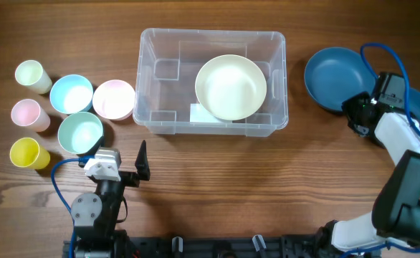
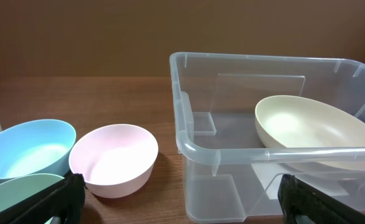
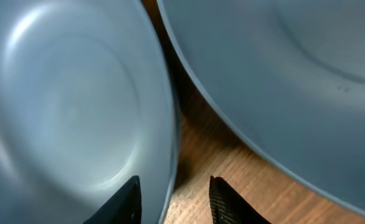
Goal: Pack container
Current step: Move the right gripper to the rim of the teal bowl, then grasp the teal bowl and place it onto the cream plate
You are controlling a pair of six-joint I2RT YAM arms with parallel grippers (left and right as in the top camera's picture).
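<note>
The clear plastic container (image 1: pixel 211 32) stands at the table's middle back, with a cream bowl (image 1: pixel 231 87) lying tilted inside it over a white label (image 1: pixel 199 113). My left gripper (image 1: pixel 120 161) is open near the front left, facing the container's near left corner (image 2: pixel 189 146), and holds nothing. My right gripper (image 1: pixel 360 115) is at the right, between two dark blue bowls. In the right wrist view its fingers (image 3: pixel 173 193) straddle the rim of the left blue bowl (image 3: pixel 70 106), one inside and one over the wood, with a gap showing. The second blue bowl (image 3: pixel 282 62) lies just beyond.
Left of the container sit a pink bowl (image 1: pixel 114 99), a light blue bowl (image 1: pixel 71 93) and a green bowl (image 1: pixel 80 132). Three cups stand at the far left: pale yellow (image 1: pixel 32 75), pink (image 1: pixel 29 113), bright yellow (image 1: pixel 27 153).
</note>
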